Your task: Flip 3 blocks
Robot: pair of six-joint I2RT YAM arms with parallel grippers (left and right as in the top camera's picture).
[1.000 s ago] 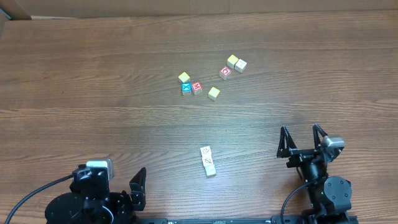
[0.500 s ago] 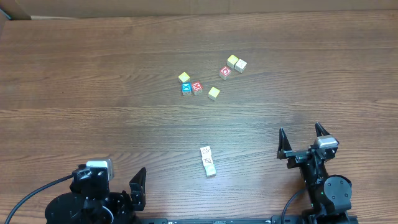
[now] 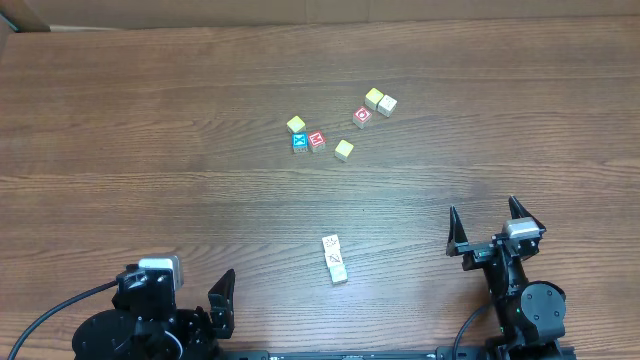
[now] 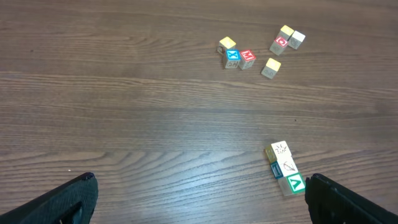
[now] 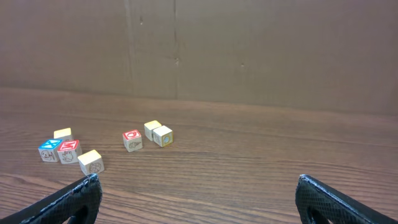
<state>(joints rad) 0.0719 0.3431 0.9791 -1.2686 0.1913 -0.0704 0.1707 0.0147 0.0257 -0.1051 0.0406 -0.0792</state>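
Left wrist view: three small square-edged wooden cubes [image 4: 285, 168], two white-faced with thin marks, one teal, touching in a row near the woodgrain counter [image 4: 124, 124] front edge. Both released, empty: left end effector [image 4: 200, 180], right end effector [image 3: 484, 210].

Blocks [image 3: 335, 258]: three, touching in a row on the table [image 3: 150, 120]. Other cubes [image 3: 344, 149]: seven, scattered behind the blocks, well apart from them.

Ten small cubes [image 5: 132, 140] are sitting on the wooden table [image 5: 249, 162], and the right gripper [image 5: 198, 186] is standing wide apart.
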